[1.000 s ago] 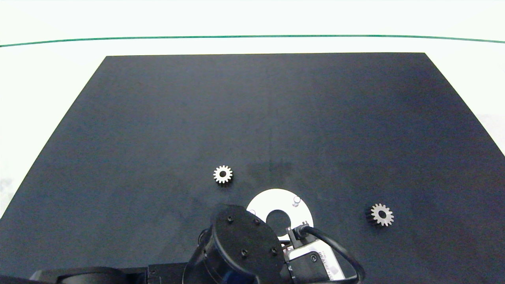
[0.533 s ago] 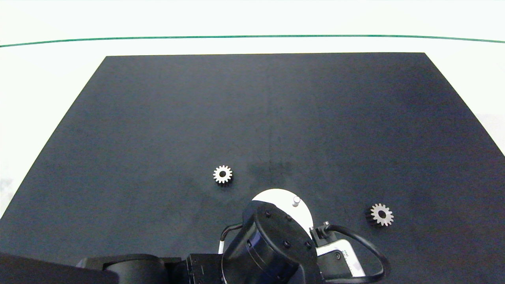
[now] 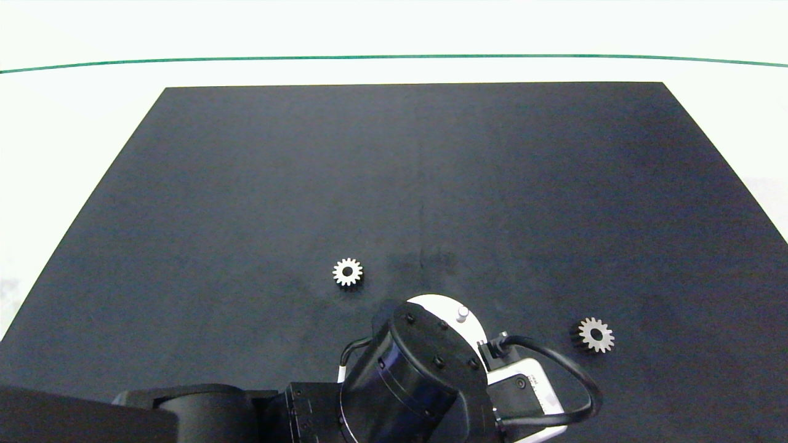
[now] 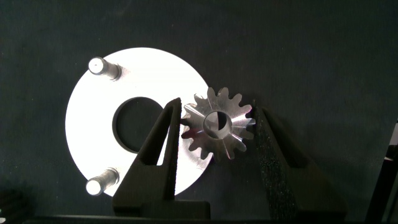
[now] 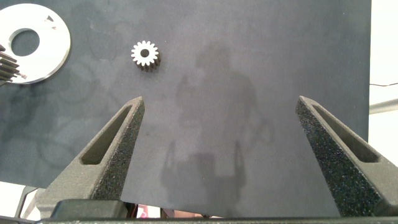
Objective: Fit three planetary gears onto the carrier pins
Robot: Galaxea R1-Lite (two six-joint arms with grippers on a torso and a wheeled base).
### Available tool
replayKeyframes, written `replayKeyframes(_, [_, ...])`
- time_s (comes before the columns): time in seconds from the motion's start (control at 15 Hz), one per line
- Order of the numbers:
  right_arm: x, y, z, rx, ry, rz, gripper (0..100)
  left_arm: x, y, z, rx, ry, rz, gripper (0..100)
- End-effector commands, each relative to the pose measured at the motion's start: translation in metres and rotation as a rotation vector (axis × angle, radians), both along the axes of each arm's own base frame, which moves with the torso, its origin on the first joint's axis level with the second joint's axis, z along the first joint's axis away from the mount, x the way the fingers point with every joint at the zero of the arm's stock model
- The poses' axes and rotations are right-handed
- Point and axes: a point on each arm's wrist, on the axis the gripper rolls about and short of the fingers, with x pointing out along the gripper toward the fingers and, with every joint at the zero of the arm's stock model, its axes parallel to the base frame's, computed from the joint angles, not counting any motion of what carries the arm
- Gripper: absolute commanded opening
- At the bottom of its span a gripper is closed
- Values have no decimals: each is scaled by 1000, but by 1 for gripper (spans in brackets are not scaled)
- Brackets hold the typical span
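Above the flat white ring-shaped carrier disc [image 4: 134,93], the left gripper [image 4: 214,146] holds one small silvery metal spur gear [image 4: 217,124] pinched between its two dark fingers, the gear sitting at the disc's edge where the third pin would be expected; that pin cannot be seen, and whether the gear's bore is over it or already down on it cannot be told. The two short pale cylindrical carrier pins [image 4: 99,65] that show in the left wrist view are both bare, so by the look of it no gear is confirmed seated yet and this is the first placement. Two more identical gears lie flat on the dark mat [image 3: 246,184]: one [image 3: 348,272] just beyond the disc toward the far side, the other [image 3: 596,335] well apart to the right. The right gripper [image 5: 221,155] hovers over bare mat with its jaws spread wide and nothing between them, that right-hand gear lying ahead of it. The held gear shows bright pointed teeth, a round centre hole and a slight tilt in the grip.
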Motion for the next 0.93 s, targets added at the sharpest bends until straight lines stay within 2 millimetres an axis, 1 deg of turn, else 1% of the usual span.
replayKeyframes(0.07, [0, 0, 0, -1, 2, 0, 100, 2, 1, 1, -3, -6, 6, 13])
replayKeyframes(0.33, [-1, 0, 0, -1, 2, -1, 100, 2, 0, -2, 4, -2, 6, 13])
replayKeyframes(0.93, [-1, 0, -1, -2, 1, -4, 100, 11, 3, -7, 18, -1, 32, 13])
